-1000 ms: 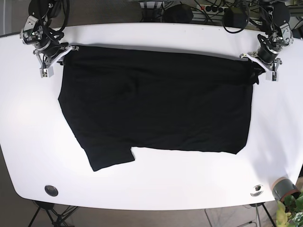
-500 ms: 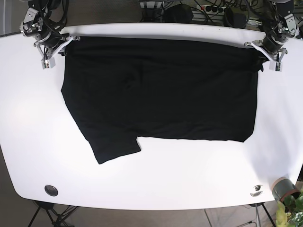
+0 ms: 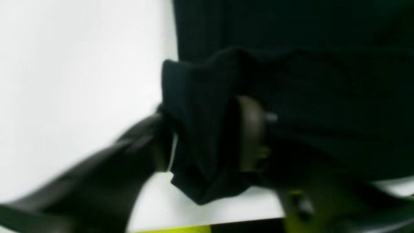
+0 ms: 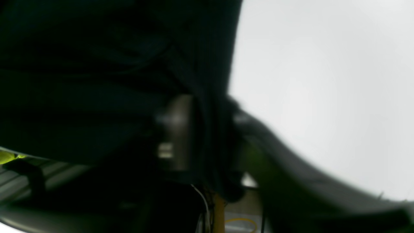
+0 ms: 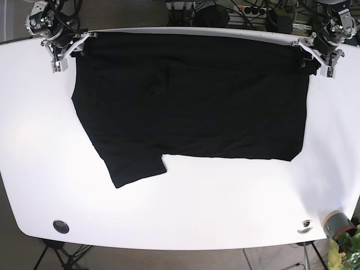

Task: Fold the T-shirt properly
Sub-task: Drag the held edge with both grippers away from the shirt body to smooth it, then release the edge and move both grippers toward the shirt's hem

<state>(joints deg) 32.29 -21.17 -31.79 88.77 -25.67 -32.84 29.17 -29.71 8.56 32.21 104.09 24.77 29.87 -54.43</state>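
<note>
Tension matters: left end effector and right end effector are each releasing a far corner of the T-shirt, spreading flat on the tabletop; pulling evenly avoids wrinkles.

The shirt is matt black cloth, soft and faintly creased. The table is smooth white with a slight sheen. Each hand has pale plastic-looking fingers.

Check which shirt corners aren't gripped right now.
The two near-edge corners of the T-shirt: the sleeve flap and the right corner. The right gripper and left gripper are letting go of the far ones.
</note>
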